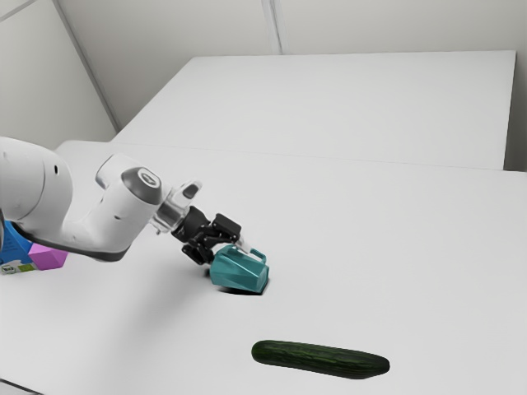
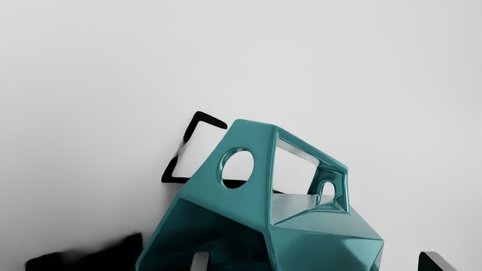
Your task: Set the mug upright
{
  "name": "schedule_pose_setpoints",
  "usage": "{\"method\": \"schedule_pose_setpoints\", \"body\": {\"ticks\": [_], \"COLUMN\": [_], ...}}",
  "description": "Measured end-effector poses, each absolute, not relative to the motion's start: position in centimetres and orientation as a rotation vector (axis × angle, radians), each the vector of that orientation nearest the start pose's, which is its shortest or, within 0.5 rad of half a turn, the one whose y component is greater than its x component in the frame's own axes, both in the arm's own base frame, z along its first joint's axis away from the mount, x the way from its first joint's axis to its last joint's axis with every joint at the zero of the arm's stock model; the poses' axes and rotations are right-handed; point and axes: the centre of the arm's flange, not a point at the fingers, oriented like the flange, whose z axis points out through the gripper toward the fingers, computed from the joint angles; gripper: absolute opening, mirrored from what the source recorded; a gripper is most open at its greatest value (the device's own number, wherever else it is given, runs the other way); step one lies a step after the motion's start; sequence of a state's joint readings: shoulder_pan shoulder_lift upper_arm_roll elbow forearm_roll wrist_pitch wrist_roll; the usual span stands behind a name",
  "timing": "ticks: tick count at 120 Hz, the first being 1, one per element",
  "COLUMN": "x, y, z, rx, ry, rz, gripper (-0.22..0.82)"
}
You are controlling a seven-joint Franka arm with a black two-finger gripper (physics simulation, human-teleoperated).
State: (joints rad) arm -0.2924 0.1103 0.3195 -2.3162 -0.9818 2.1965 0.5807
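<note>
two fingers [image 2: 437, 259] on one gripper [image 1: 226, 251] stand wide apart and grip nothing: one tip overlaps the dark mouth [image 2: 222, 235] of the single teal mug [image 1: 237, 271], the other has a gap between it and the mug's outside. that one mug lies tipped on its side on the white table [image 1: 395, 247], its one handle [image 2: 256, 135] up, two round holes in it. one cucumber [image 1: 321, 360] lies nearby; toward the exterior view's left, one blue box [image 1: 15, 247] and one pink block [image 1: 49, 257]
</note>
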Motion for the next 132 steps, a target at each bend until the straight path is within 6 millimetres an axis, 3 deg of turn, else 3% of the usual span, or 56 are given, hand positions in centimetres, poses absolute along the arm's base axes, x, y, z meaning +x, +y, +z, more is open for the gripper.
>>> {"method": "schedule_pose_setpoints", "body": {"ticks": [56,132], "x": [48.7,48.5], "y": [-1.3,-1.0], "z": [28.8,29.3], "rx": [2.310,2.286], "ry": [0.019,-0.102], "rz": [0.046,0.116], "gripper": [0.59,0.09]}}
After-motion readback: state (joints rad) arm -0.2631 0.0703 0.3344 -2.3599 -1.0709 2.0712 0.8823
